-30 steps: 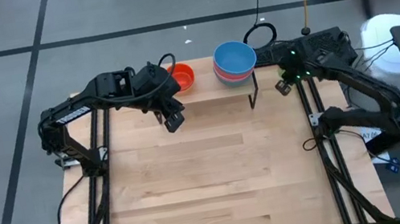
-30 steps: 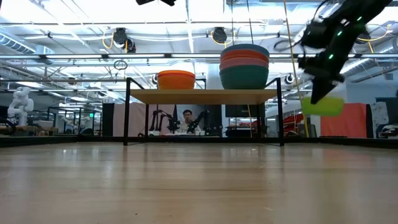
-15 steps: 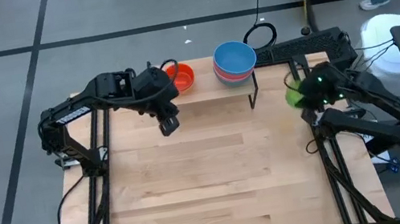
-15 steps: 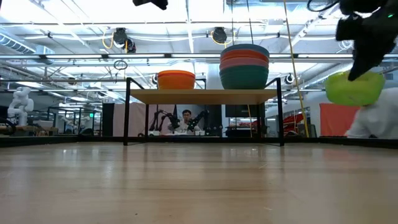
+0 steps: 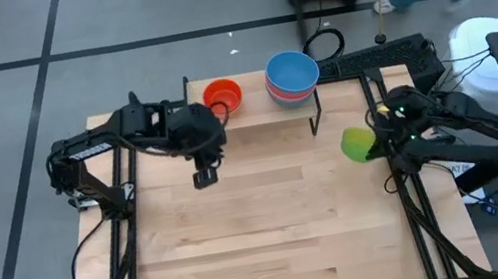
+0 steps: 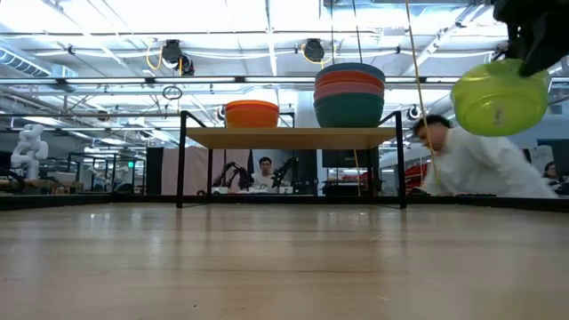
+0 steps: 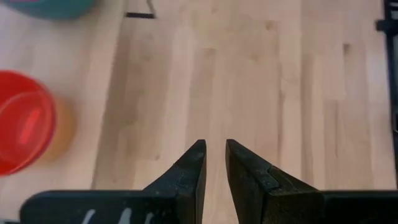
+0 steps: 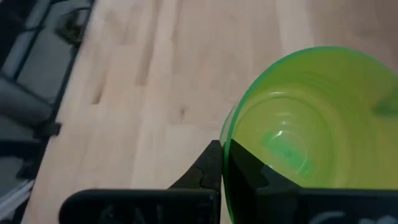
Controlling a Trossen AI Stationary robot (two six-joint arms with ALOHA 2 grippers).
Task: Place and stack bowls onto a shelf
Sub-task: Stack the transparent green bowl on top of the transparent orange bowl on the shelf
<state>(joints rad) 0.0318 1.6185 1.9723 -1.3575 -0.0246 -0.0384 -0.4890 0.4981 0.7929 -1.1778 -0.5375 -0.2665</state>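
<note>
The shelf (image 6: 289, 136) stands at the table's far edge. On it are an orange-red bowl (image 5: 221, 95) and a stack (image 6: 349, 93) with blue on top, pink in the middle and teal at the bottom. My right gripper (image 5: 379, 130) is over the table's right side, near the shelf's right end, shut on a green bowl (image 5: 358, 143). My left gripper (image 5: 204, 175) hangs over bare wood in front of the shelf's left end. It points down, its fingers almost together (image 7: 214, 146), and it holds nothing. The other bowls are on the shelf. My right gripper pinches the green bowl's rim (image 8: 227, 140), with one finger (image 8: 208, 163) outside the wall and the other inside, showing through the plastic. The bowl is lifted clear of the table, hangs below the fingers and is tilted (image 6: 498, 96).
Black arm frames run along the table's left and right edges (image 5: 123, 232). Cables and a black bar (image 5: 377, 55) lie at the far right corner. Bare tabletop (image 5: 274, 227) spreads in front of the shelf. A person (image 6: 480, 164) moves behind the table.
My right gripper has carried the green bowl from beside the shelf's right end toward the near edge and the table's middle, and upward. My left gripper has drawn back from the shelf toward the near edge. A person has walked across the background.
</note>
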